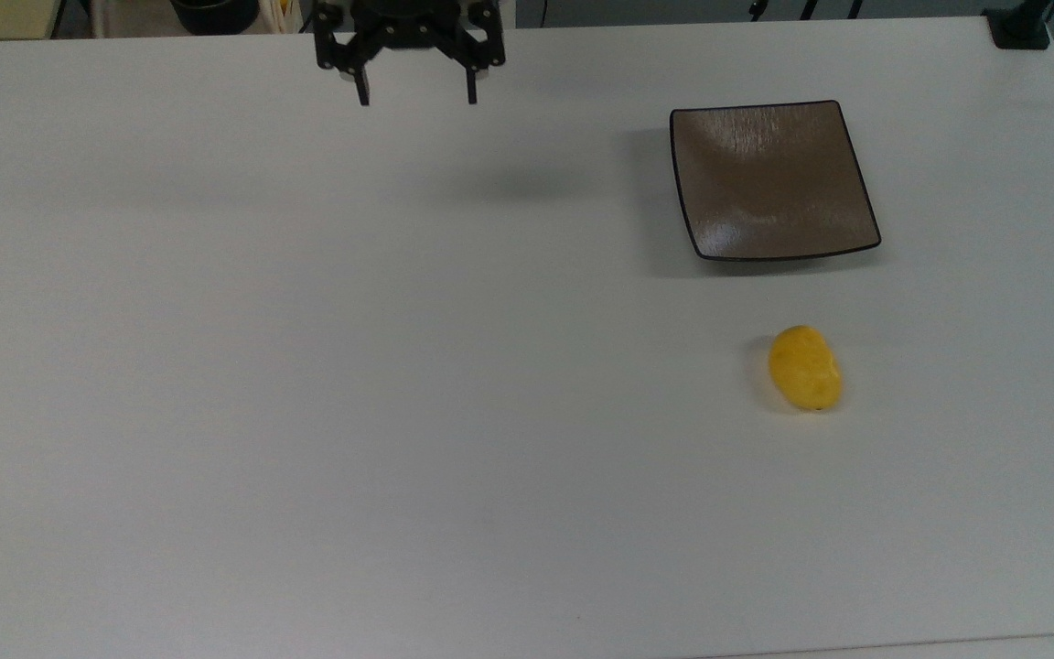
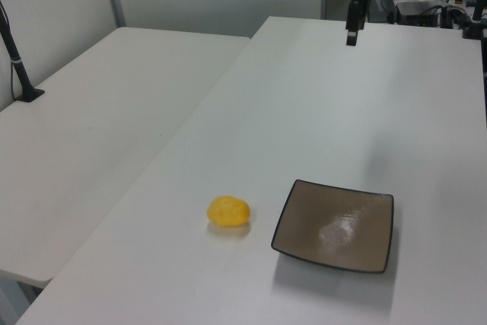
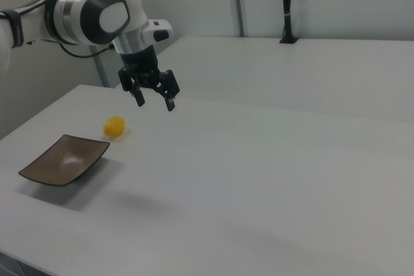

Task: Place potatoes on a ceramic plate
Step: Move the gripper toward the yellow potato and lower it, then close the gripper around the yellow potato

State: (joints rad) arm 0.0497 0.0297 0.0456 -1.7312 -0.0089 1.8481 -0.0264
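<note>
A small yellow potato point(image 1: 805, 368) lies on the white table, just below the square brown ceramic plate point(image 1: 772, 179) in the top view. The left view has the potato point(image 2: 229, 211) to the left of the plate point(image 2: 335, 225). In the right view the potato point(image 3: 114, 127) sits beyond the plate point(image 3: 64, 159). My gripper point(image 1: 417, 95) hangs open and empty above the table's far edge, well to the top view's left of the plate. It also appears in the left view as the gripper point(image 2: 351, 35), and in the right view as the gripper point(image 3: 155, 103).
A second white table point(image 2: 91, 127) stands on the left view's left, with a black post point(image 2: 19, 74) clamped at its edge. Another black clamp point(image 1: 1021, 27) sits at the top view's upper right corner. Equipment clutters the area behind the table's far edge point(image 2: 426, 1).
</note>
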